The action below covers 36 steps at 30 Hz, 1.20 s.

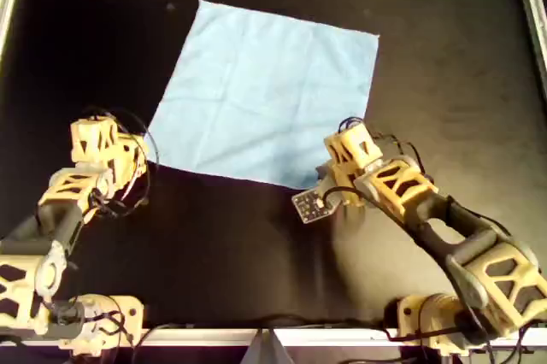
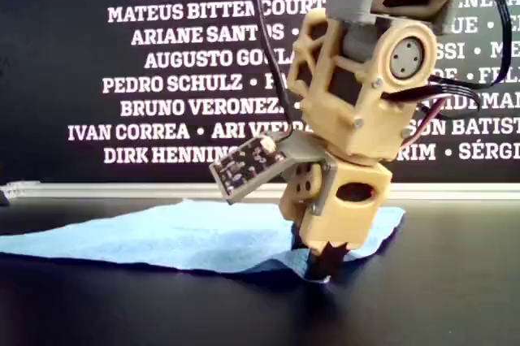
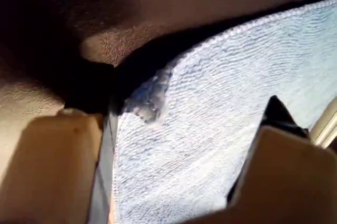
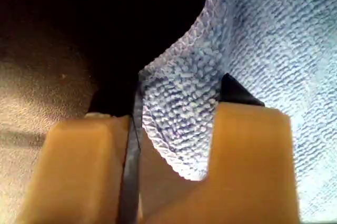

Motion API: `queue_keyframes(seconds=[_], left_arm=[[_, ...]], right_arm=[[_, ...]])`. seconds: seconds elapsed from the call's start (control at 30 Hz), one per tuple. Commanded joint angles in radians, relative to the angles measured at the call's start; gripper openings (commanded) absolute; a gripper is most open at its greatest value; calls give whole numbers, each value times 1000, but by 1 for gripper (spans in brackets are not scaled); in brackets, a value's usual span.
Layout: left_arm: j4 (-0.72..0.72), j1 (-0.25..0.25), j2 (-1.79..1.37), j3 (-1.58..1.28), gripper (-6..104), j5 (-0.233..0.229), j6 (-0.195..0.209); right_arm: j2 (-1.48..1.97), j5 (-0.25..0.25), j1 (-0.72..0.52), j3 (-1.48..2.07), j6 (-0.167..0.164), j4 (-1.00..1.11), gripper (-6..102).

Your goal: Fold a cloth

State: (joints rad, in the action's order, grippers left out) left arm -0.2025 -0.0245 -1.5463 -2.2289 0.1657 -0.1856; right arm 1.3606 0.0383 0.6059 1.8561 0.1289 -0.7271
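Looming nearest in the exterior view: a tan arm (image 2: 349, 118), small circuit board (image 2: 248, 166) on its side, tips down at the near corner of the cloth (image 2: 162, 236) on the black counter (image 2: 122, 305). From overhead, lying flat and unfolded toward 12 o'clock, turned slightly clockwise, with the tan arm at its 5 o'clock corner and the other arm (image 1: 94, 155) at its 8 o'clock corner. Cannot tell from the wrist views which arm is which. Seen along my first end effector (image 3: 179, 145): jaws spread wide, straddling a flat corner of cloth, gripping nothing. Along my second end effector (image 4: 174, 124): a curled, raised corner bunched between the fingers (image 4: 253, 155); whether pinched or merely bracketed, cannot tell.
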Motion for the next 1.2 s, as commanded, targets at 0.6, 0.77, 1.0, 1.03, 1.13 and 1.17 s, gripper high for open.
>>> queue_keyframes(seconds=[0.6,0.77,1.0,1.03,1.13,1.17], left_arm=[[-12,-86,-11,11,41,3,-3],[-11,-89,-14,11,13,5,11],[-15,-89,-114,-12,-2,5,12],[-17,-89,-135,-14,-2,5,14],[-32,-89,-204,-61,-2,5,14],[-40,-91,-233,-86,-2,5,14]], right_arm=[[-5,-5,-12,-103,-3,37,42],[18,-5,-9,-104,-3,37,13],[21,-8,-12,-103,-3,37,-1],[21,-9,-12,-103,-3,37,-1],[35,-21,-15,-87,-6,35,-1],[52,-21,-15,-77,-14,35,-1]])
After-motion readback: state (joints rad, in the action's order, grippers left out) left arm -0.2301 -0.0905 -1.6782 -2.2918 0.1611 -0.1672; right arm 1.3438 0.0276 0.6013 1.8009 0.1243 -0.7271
